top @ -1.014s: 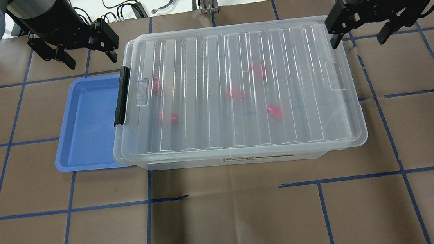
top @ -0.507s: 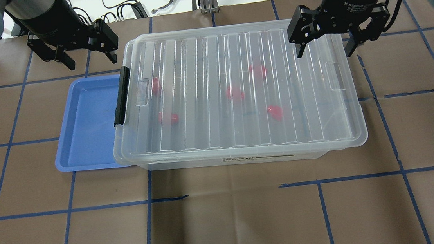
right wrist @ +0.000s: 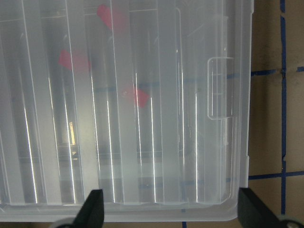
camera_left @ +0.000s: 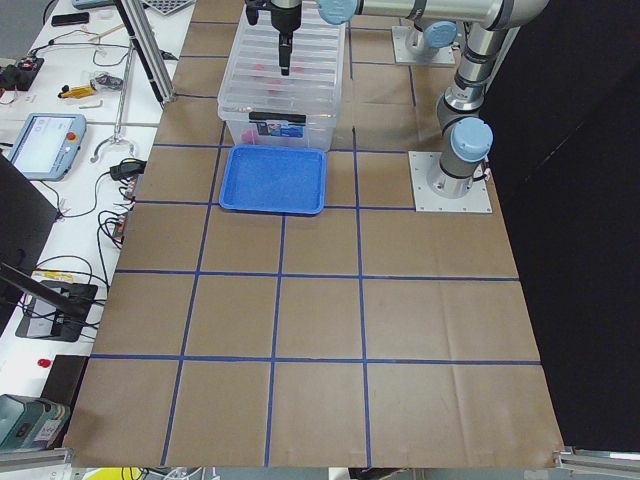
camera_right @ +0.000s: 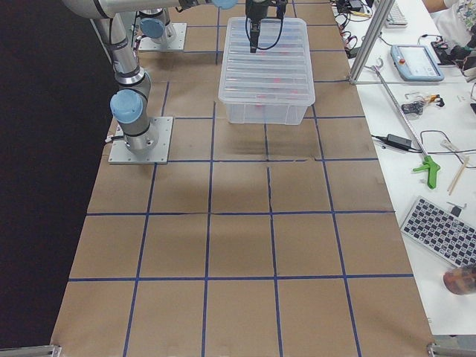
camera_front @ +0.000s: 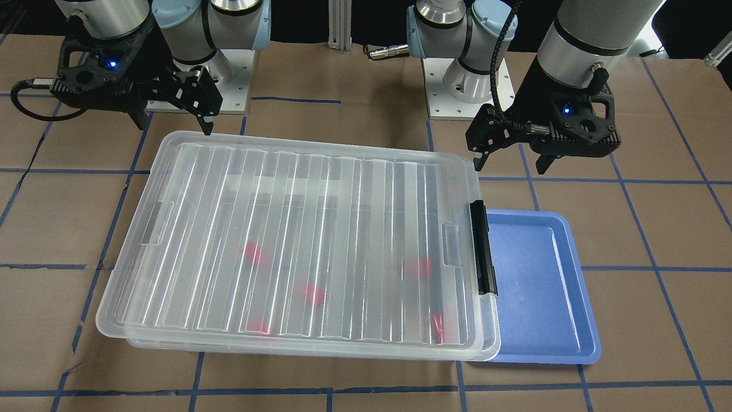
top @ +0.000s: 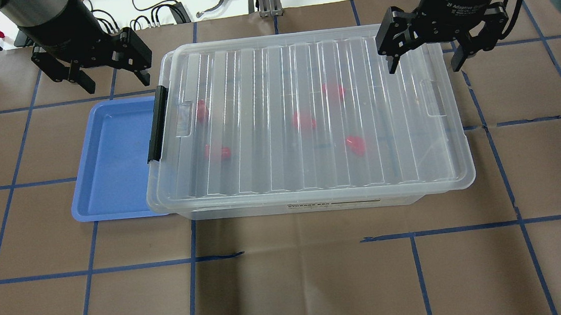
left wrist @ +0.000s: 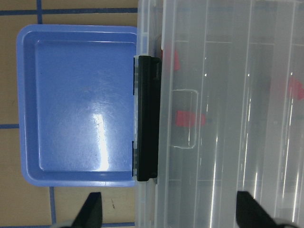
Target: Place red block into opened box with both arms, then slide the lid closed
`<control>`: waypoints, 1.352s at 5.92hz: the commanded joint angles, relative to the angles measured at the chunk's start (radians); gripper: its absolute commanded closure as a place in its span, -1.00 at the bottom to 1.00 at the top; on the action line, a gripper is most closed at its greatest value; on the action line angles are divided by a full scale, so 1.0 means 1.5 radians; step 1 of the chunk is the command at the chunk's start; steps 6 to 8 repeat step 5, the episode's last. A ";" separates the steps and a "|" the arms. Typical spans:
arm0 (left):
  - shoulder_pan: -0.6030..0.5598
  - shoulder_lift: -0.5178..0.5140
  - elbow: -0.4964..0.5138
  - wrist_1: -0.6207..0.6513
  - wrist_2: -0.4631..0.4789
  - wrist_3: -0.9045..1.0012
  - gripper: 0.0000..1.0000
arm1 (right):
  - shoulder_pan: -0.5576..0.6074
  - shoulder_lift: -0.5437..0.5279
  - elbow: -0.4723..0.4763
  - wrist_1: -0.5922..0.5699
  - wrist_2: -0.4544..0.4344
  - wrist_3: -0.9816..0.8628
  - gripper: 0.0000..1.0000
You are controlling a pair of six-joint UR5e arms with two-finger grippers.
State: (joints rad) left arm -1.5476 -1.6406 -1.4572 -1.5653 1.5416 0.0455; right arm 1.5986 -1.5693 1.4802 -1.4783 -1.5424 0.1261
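Both jaws were spread wide and held nothing. The right jaws hung over the robot-side corner of the ribbed translucent plastic lid [top: 257,129], which covered the large clear plastic box [top: 244,211]. The left jaws hung just past the end with the black latch bar [top: 156,125], on the robot's side of the flat blue plastic tray [top: 113,157]. Five small glossy red plastic blocks [top: 355,144] lay inside the box, between the two jaws and further from the robot.

The right hand [top: 424,67] now hangs spread over the near right corner of the lid [top: 260,154], having swung in from beyond it. The left hand [top: 116,84] sits slightly farther back.
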 commanded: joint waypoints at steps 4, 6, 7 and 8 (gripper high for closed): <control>0.005 -0.002 -0.001 -0.001 -0.005 0.011 -0.97 | 0.000 0.000 0.000 0.000 -0.004 0.001 -1.00; 0.005 -0.002 -0.001 -0.001 -0.007 0.011 -0.97 | 0.000 0.000 0.000 0.000 -0.005 -0.002 -1.00; 0.005 -0.002 -0.001 -0.001 -0.007 0.011 -0.97 | 0.000 0.000 0.000 0.000 -0.005 -0.002 -1.00; 0.005 -0.002 -0.001 -0.001 -0.007 0.011 -0.97 | 0.000 0.000 0.000 0.000 -0.005 -0.002 -1.00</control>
